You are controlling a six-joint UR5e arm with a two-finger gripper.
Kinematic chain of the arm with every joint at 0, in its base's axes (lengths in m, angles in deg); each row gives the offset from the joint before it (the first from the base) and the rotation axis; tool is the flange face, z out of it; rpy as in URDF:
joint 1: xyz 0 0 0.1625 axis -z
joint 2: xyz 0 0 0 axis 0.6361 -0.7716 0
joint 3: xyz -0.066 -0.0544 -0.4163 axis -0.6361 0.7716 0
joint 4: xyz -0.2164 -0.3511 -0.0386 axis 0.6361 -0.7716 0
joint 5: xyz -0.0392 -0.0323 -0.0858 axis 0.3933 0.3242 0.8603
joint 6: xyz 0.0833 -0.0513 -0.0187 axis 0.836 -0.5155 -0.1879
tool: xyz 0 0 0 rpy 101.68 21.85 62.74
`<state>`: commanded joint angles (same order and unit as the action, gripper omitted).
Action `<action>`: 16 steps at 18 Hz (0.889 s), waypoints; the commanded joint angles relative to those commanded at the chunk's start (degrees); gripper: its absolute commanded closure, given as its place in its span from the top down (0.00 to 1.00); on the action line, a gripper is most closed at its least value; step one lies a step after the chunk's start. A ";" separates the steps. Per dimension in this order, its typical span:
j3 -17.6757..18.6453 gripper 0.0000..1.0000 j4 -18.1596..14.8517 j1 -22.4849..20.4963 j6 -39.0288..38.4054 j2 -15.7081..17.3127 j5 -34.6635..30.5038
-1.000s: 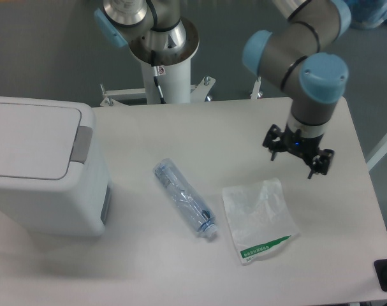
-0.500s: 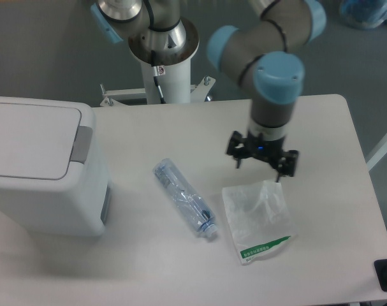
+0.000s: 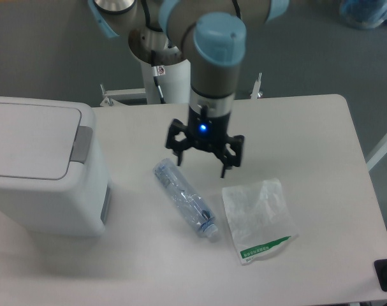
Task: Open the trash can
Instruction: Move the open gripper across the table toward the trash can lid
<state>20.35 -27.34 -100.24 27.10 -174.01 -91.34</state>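
Observation:
The trash can (image 3: 43, 169) is a large boxy white bin at the left edge of the table. Its flat white lid (image 3: 27, 140) lies shut, with a grey push tab (image 3: 82, 144) on the right rim. My gripper (image 3: 203, 160) hangs over the middle of the table, to the right of the bin and well apart from it. Its fingers (image 3: 175, 152) are spread open and hold nothing.
A crushed clear plastic bottle (image 3: 185, 198) lies on the table just below the gripper. A clear plastic bag with a green stripe (image 3: 258, 218) lies to its right. The arm's white base column (image 3: 164, 76) stands behind the table.
The gripper has swept left across the table, from over the right side to the middle, closer to the bin. It stays open. The bin, bottle and bag have not moved.

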 joint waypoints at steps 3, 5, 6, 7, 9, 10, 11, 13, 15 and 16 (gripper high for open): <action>-0.18 1.00 0.00 1.49 -3.79 -0.09 4.48; -0.09 1.00 0.00 1.93 -4.50 0.09 7.38; -0.09 1.00 0.00 2.02 -5.81 0.18 8.27; -0.01 1.00 0.09 2.28 -7.73 0.18 9.14; 0.52 1.00 0.09 3.51 -10.56 1.40 10.29; 1.04 1.00 0.09 3.78 -10.91 1.93 10.30; 1.57 1.00 0.09 4.04 -11.09 2.72 10.38; 2.02 1.00 0.09 4.40 -11.27 3.43 10.82; 2.37 1.00 0.26 4.57 -11.27 3.34 10.74; 2.63 1.00 0.26 4.57 -11.27 3.17 10.74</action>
<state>22.98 -27.07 -95.67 15.83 -170.84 -80.61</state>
